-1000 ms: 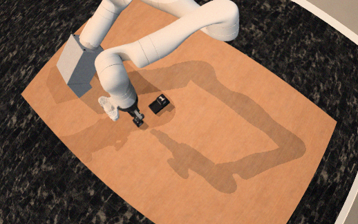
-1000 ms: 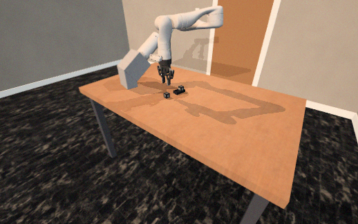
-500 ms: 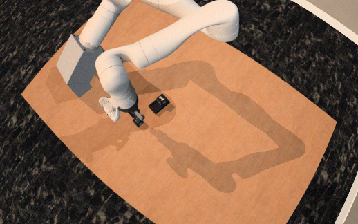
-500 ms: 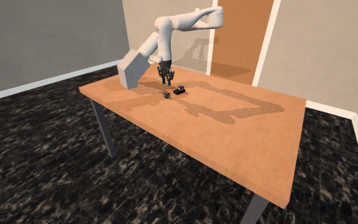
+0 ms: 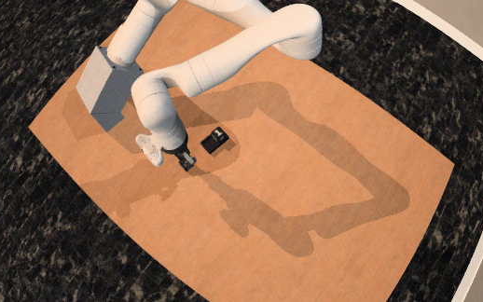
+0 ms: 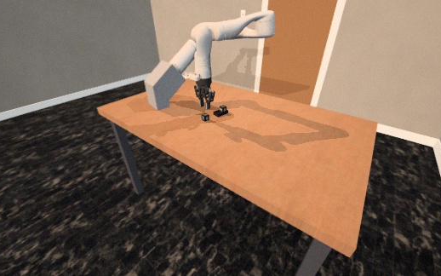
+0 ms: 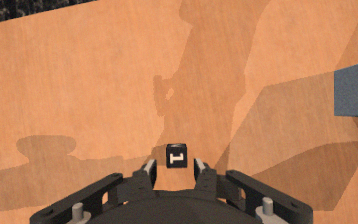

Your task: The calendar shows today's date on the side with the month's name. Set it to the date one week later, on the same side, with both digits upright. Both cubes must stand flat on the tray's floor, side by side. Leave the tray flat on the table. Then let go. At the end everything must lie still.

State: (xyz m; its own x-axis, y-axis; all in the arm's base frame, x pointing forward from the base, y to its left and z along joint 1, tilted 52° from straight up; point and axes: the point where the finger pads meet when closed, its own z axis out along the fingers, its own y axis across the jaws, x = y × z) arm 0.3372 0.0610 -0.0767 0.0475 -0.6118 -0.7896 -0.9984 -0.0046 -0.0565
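Note:
A small black tray [image 5: 215,141] lies on the wooden table and holds one black cube with a white 1 on top [image 5: 220,135]; the tray also shows in the exterior view [image 6: 220,112]. A second black cube [image 6: 205,117] stands loose on the table in front of the tray. In the wrist view this cube [image 7: 176,155] shows a 1 turned on its side. My gripper [image 7: 175,167] hangs straight above the loose cube, fingers partly open to about the cube's width and holding nothing. In the overhead view the gripper [image 5: 187,163] covers the loose cube.
A grey box [image 5: 104,88] at the arm's base stands on the table's far left part; it also shows in the exterior view [image 6: 163,85] and at the right edge of the wrist view [image 7: 357,94]. The table edge runs close behind it.

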